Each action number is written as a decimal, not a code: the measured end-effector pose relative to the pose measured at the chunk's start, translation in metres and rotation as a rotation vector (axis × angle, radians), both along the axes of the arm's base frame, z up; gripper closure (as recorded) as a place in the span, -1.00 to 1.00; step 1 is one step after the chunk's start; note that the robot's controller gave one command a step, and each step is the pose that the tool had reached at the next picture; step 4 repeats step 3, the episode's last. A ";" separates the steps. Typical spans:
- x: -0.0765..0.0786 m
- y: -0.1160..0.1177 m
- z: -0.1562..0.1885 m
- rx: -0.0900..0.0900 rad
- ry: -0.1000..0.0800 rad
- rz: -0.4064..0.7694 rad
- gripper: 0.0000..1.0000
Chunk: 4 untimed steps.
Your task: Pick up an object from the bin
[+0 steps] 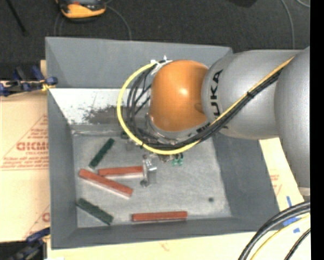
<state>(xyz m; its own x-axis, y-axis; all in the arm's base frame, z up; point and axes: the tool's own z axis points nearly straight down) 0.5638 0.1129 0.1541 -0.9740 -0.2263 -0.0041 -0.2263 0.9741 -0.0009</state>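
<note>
My gripper [147, 175] hangs below the arm's orange cover, low over the middle of the bin floor. It stands at the right end of a short red bar [120, 171] that lies flat, pointing left. Whether it touches that bar I cannot tell. A longer red bar [106, 182] lies slanted just below and to the left. The small green bits right of the gripper are fittings on the arm's tool.
A dark green bar [101, 152] lies slanted at the upper left of the floor and another dark green bar [95, 210] near the front left corner. A third red bar [159, 216] lies along the front wall. The arm covers the back right of the bin.
</note>
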 end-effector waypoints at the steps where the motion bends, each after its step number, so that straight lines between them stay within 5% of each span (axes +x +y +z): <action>1: 0.013 0.003 -0.069 0.003 -0.004 -0.053 -1.00; 2: 0.013 0.013 -0.081 0.001 -0.006 0.083 1.00; 4: 0.013 0.013 -0.081 0.002 -0.006 0.083 1.00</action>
